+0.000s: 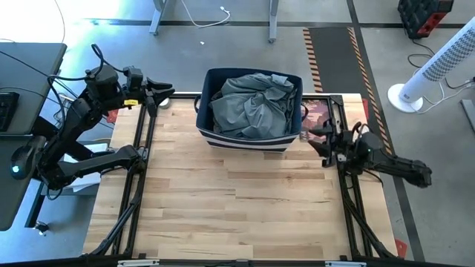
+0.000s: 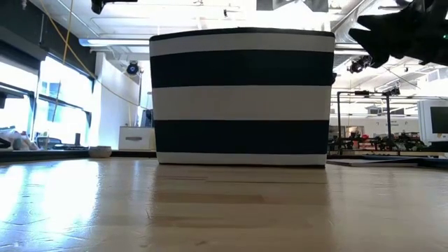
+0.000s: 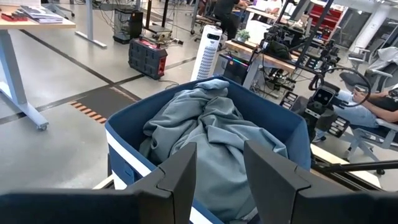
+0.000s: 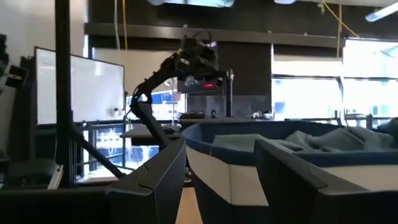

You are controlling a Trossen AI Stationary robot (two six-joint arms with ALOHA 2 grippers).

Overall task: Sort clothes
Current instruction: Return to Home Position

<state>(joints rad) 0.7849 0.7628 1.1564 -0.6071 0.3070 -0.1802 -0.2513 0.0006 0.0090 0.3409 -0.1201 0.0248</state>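
Grey-green clothes (image 1: 252,107) lie crumpled in the striped bin (image 1: 249,142), upper centre; left gripper (image 1: 168,94) and right gripper (image 1: 307,139) gape empty.

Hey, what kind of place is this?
Probably a robotics lab or workshop: grey concrete floor with orange-striped hazard tape, workbenches crowded with electronic gear, and a white tower fan beside the wooden table.

Crumpled grey-green clothes (image 1: 252,105) lie heaped inside the navy striped bin (image 1: 202,104), filling it.
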